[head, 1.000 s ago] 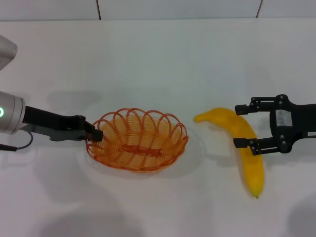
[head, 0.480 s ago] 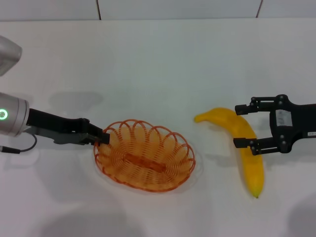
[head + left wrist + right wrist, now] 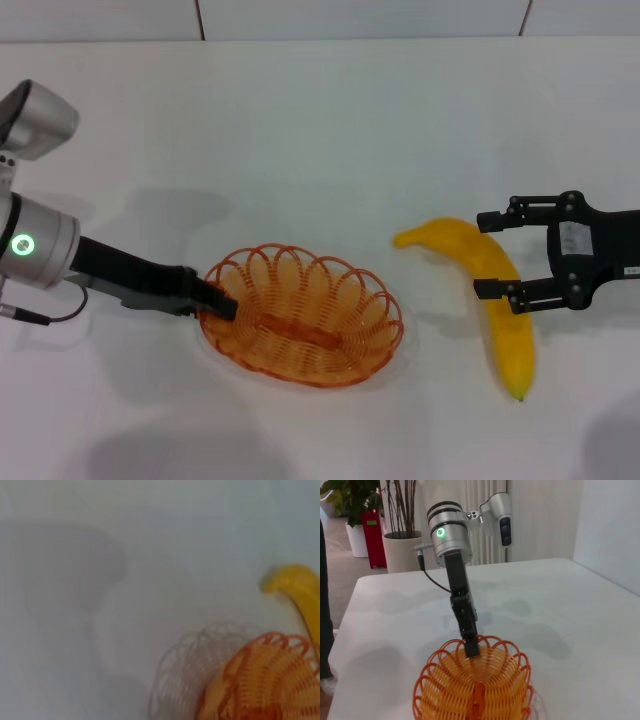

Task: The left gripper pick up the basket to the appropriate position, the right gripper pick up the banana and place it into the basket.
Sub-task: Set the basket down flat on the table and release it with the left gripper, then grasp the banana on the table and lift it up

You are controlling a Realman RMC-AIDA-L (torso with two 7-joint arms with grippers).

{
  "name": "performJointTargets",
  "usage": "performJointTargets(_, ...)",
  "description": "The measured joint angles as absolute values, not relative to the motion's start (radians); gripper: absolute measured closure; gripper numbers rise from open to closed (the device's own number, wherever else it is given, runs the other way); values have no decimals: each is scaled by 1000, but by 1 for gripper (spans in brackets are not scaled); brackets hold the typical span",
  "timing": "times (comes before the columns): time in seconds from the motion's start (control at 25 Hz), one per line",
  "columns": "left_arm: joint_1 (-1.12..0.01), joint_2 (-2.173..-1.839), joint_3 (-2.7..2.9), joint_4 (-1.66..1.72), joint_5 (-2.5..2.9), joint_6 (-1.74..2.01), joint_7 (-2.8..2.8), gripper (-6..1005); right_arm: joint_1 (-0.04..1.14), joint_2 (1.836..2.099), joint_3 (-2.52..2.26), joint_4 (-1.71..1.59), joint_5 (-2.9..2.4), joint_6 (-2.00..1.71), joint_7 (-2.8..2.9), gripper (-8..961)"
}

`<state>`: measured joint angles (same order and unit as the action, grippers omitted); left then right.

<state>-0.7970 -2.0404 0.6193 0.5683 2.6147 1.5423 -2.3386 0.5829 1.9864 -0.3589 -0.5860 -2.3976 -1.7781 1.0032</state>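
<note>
The orange wire basket (image 3: 305, 316) sits at the table's middle, a little left. My left gripper (image 3: 218, 305) is letting go of its left rim. The basket also shows in the left wrist view (image 3: 265, 680) and in the right wrist view (image 3: 475, 690), where the left gripper (image 3: 471, 647) is letting go of the far rim. The yellow banana (image 3: 495, 300) lies on the table to the right of the basket, also in the left wrist view (image 3: 297, 592). My right gripper (image 3: 482, 254) is open, its fingers on either side of the banana's upper half.
The white table (image 3: 320, 130) stretches behind the basket and banana. In the right wrist view a potted plant (image 3: 400, 525) and a red bin (image 3: 372, 535) stand on the floor beyond the table's far edge.
My left gripper has moved the basket toward the front and slightly right, nearer the banana. The right gripper and the banana have not moved.
</note>
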Motion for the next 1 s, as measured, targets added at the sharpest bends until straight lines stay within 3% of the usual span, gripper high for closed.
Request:
performJointTargets(0.44,-785,-2038,640,605,2590,1636,-2211,551,575,1979,-359,-574,-2398,-1781,1003,159)
performJointTargets(0.64,-702,-2036,641,750,2553,1712,-2170,473,574,1973,-341,-574,-2397,-1810,998,159)
performJointTargets(1.0,-527,-2037,638,1007,2362,1800,-1910,473,570,1962,-290,-574,-2396,-1835,994,158)
